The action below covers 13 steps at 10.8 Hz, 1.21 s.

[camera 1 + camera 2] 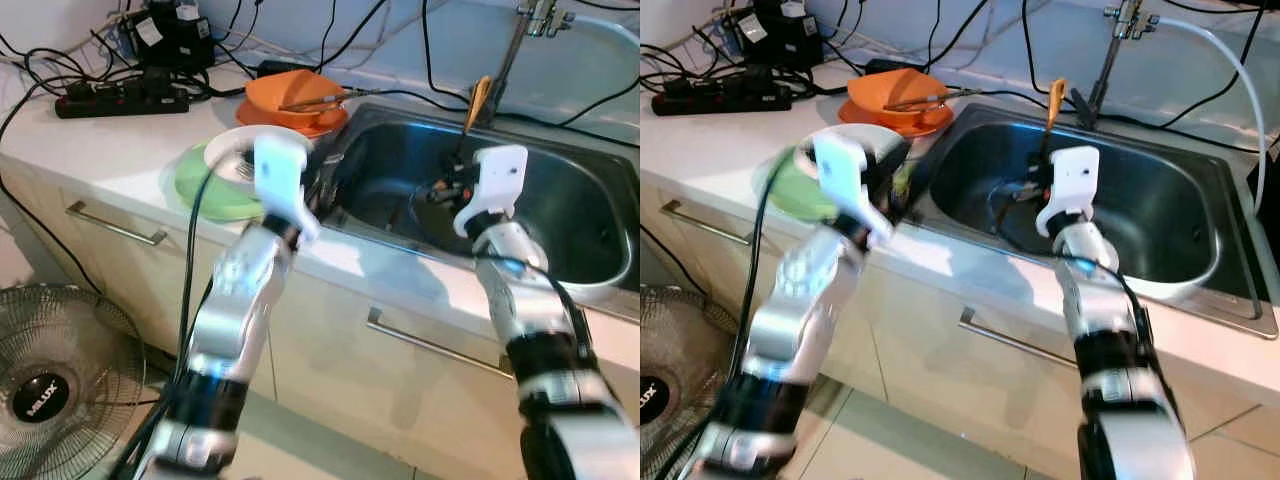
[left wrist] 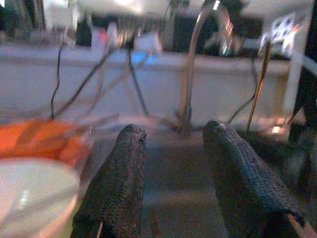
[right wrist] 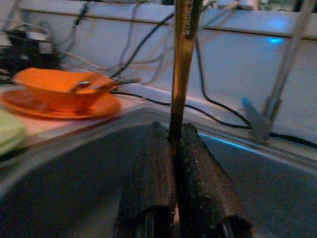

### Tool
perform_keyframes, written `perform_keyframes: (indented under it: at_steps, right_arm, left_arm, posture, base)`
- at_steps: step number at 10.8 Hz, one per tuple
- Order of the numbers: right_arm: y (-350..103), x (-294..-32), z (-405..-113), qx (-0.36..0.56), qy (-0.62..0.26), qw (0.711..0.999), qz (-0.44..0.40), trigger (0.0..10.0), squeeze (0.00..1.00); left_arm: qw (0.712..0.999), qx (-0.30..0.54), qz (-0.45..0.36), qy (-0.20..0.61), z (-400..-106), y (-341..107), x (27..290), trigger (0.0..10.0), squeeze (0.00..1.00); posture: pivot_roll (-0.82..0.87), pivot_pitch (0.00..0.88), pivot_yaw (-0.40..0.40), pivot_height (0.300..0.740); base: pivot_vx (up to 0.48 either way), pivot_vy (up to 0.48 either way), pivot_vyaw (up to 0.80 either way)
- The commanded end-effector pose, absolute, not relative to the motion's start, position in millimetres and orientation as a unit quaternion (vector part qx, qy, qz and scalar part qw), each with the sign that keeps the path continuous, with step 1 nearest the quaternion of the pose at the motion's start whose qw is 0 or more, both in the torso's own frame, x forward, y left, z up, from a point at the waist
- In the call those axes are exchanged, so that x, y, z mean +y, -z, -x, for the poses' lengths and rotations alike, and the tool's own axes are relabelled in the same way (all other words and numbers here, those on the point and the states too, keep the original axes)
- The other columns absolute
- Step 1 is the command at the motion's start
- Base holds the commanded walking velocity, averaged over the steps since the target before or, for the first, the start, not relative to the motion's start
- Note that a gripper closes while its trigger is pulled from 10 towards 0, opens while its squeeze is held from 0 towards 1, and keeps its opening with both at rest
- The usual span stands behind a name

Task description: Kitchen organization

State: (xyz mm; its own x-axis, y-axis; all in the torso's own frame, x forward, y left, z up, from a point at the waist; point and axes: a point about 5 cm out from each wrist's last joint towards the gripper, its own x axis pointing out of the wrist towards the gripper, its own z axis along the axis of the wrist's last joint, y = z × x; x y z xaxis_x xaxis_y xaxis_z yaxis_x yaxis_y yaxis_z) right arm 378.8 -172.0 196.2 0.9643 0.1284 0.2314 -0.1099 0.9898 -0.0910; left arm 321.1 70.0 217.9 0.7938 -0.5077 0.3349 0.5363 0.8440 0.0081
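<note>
On the bench at the left lie the green plate (image 1: 200,185) with a white bowl (image 1: 232,150) on it and, behind them, the orange bowl (image 1: 295,95) on its plate. Beside them the left tool (image 2: 173,163) hovers at the sink's (image 1: 590,215) near-left rim, its fingers spread wide and empty. Further right, over the basin, the right tool (image 3: 179,148) is closed tight on a slim upright utensil (image 3: 182,64) with an orange top; it should probably lift straight up, grip firm, to clear the rim and faucet (image 1: 525,30) before swinging toward the bench.
</note>
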Motion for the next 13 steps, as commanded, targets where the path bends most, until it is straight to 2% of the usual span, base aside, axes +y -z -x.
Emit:
perform_keyframes:
  at_steps: [1, 5, 6, 12, 13]
  right_arm:
    - [-200, -179, -383, -0.126, -0.034, 0.990, 0.044, 10.0, 0.00]
    - [-185, -169, -396, -0.080, -0.014, 0.996, 0.048, 10.0, 0.00]
    - [-179, -166, -398, -0.061, -0.015, 0.996, 0.056, 10.0, 0.00]
    - [-152, -165, -396, 0.014, -0.009, 0.997, 0.078, 10.0, 0.00]
    - [-151, -164, -396, 0.017, -0.010, 0.997, 0.075, 10.0, 0.55]
  left_arm:
    - [0.950, -0.141, 0.030, 0.277, -320, -210, 68, 10.0, 0.00]
    - [0.946, -0.023, -0.010, 0.322, -309, -170, 54, 10.0, 0.00]
    - [0.946, 0.001, 0.001, 0.324, -308, -163, 51, 10.0, 0.00]
    - [0.942, 0.023, -0.007, 0.336, -305, -163, 48, 10.0, 0.00]
    - [0.942, 0.023, -0.008, 0.335, -305, -164, 48, 10.0, 0.00]
  posture:
    - [0.07, 0.031, -0.034, 0.740]
    - [0.09, 0.035, -0.035, 0.740]
    - [0.09, 0.037, -0.037, 0.740]
    - [0.12, 0.042, -0.040, 0.740]
    - [0.12, 0.042, -0.040, 0.740]
  base:
    - [0.000, 0.000, 0.00]
    - [0.000, 0.000, 0.00]
    - [0.000, 0.000, 0.00]
    - [0.000, 0.000, 0.00]
    - [0.000, 0.000, 0.00]
